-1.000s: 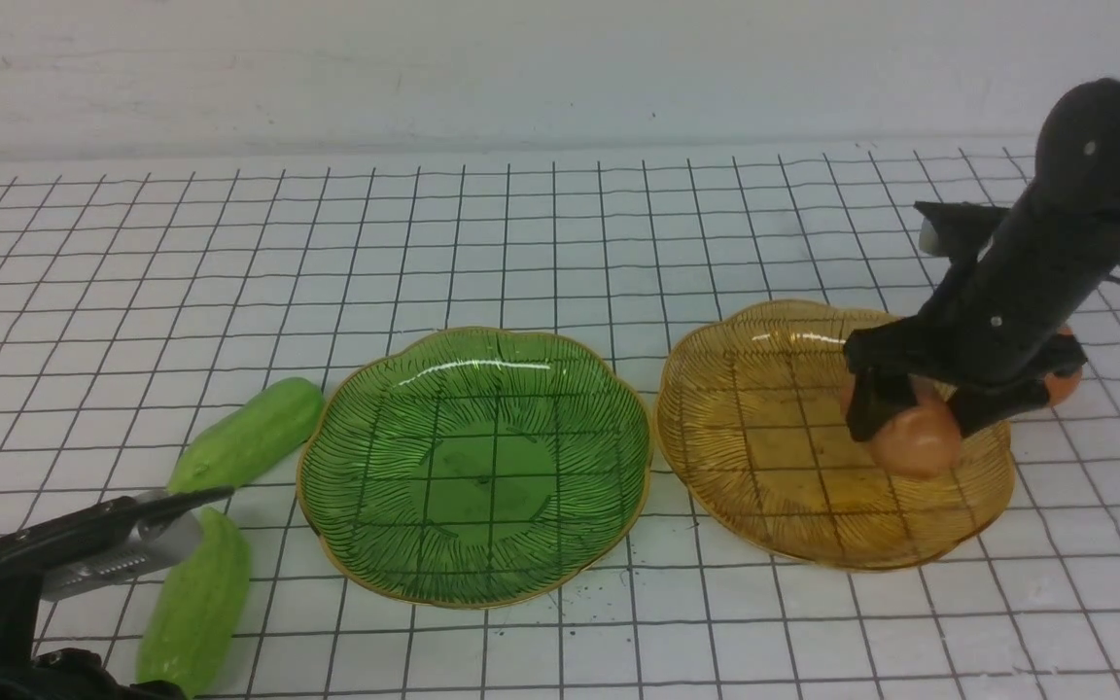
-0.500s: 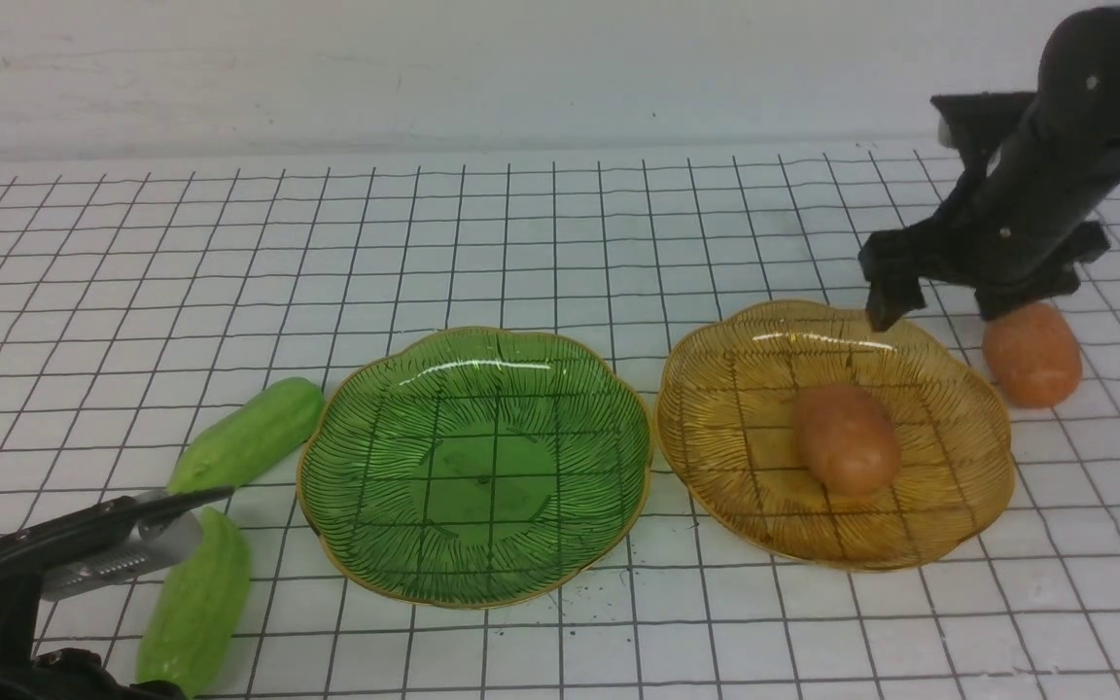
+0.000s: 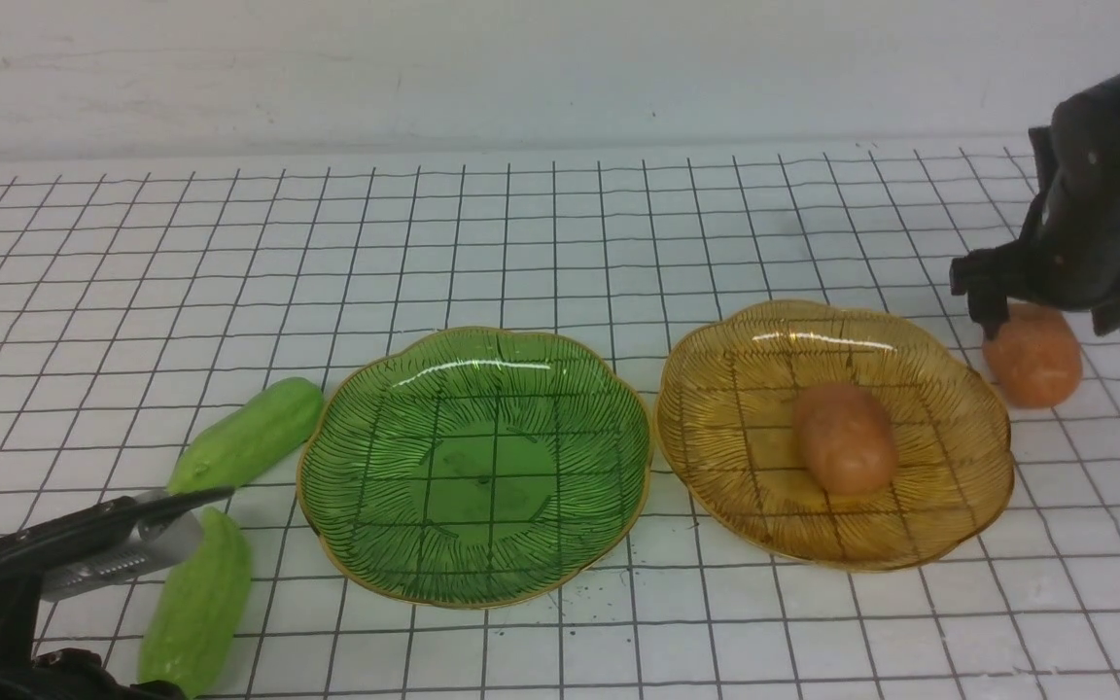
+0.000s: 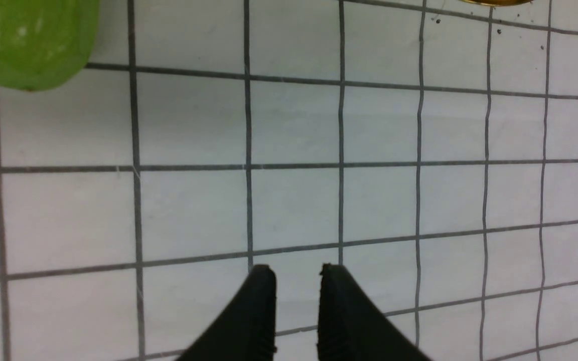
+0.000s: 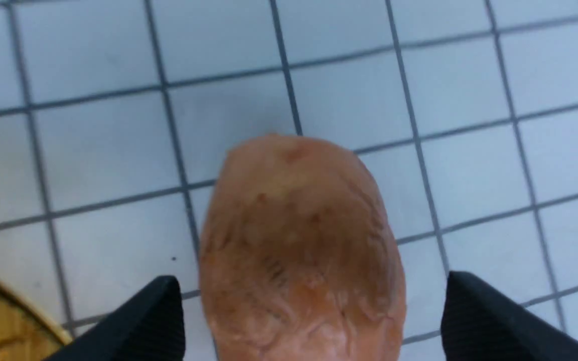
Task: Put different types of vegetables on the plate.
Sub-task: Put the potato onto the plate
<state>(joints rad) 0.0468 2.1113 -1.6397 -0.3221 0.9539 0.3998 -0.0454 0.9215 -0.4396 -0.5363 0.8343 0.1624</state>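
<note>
My right hand (image 3: 1058,309) hangs with its fingers spread wide over a potato (image 3: 1034,358) that lies on the surface (image 3: 560,243) just off the right rim of the amber plate (image 3: 716,428). In the right wrist view the two black fingertips stand on either side of that potato with clear gaps, so nothing is gripped.

My left hand (image 4: 297,271) sits far to the left of the amber plate and nearer to me. Its fingers are almost together, with only a thin slit between them and nothing in it. It hangs over bare table, on the near side of the near cucumber (image 3: 195,603), without holding it, as far as I can tell.

Taking the amber plate as my marker:
- On it, a little right of its middle, lies one potato (image 3: 844,437), free of either hand.
- Just beside its left rim is the green plate (image 3: 375,457), which holds nothing.
- Beyond the green plate, well left of the amber plate, the two cucumbers lie on the surface, the far cucumber (image 3: 249,433) close to the green plate's rim.

I judge the job about a quarter done, with one of the four vegetables plated. What is left is the potato under my right hand and both cucumbers. I read the colours as potatoes going to the amber plate and cucumbers to the green one, but that is my guess. The right hand looks lined up to come down on its potato.
</note>
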